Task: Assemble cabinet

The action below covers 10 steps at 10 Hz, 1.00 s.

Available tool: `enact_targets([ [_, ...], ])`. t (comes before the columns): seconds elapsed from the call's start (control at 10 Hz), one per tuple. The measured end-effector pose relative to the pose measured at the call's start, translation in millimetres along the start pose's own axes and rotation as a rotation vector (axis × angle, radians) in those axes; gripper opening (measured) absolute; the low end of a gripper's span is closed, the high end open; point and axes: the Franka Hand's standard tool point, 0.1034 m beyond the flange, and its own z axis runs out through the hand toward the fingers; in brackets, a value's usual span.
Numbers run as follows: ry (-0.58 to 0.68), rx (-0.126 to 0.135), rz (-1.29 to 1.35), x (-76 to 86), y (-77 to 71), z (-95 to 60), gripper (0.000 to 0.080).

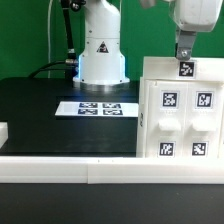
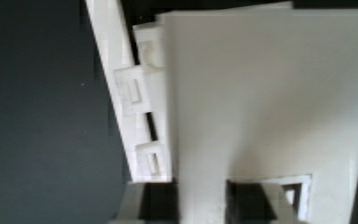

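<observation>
The cabinet body point(image 1: 180, 110) is a big white box at the exterior view's right. It stands upright, with several black-and-white tags on its front panels. My gripper point(image 1: 185, 52) hangs straight down over its top edge, closing on a wide white tagged lid point(image 1: 186, 69) that sits at the top of the body. In the wrist view a white panel point(image 2: 247, 100) fills the right half of the picture, with a slotted white strip point(image 2: 140, 110) beside it. The panel's narrow white edge runs between my fingers at the gripper point(image 2: 202, 200).
The marker board point(image 1: 100, 108) lies flat on the black table in front of the white robot base point(image 1: 102, 50). A long white rail point(image 1: 60, 165) edges the table's front. A small white piece point(image 1: 3, 130) shows at the exterior view's far left.
</observation>
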Motion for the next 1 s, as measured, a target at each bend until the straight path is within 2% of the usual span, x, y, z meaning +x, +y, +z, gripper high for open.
enact_targets([
  [0.1, 0.0, 0.001, 0.089, -0.3, -0.3, 0.4, 0.0038],
  [0.2, -0.001, 0.002, 0.171, -0.5, -0.5, 0.9, 0.0012],
  [0.4, -0.001, 0.003, 0.318, -0.9, -0.7, 1.3, 0.0002],
  [0.6, -0.001, 0.003, 0.32, -2.0, -0.5, 1.5, 0.0002],
  [0.7, -0.001, 0.003, 0.323, -1.8, -0.6, 1.4, 0.0094],
  [0.8, 0.005, -0.006, 0.396, 3.0, -3.0, -2.4, 0.0229],
  [0.9, 0.007, -0.008, 0.431, 7.0, -6.4, -4.4, 0.0229],
  [1.0, 0.01, -0.011, 0.486, 12.7, -10.3, -4.6, 0.0413],
])
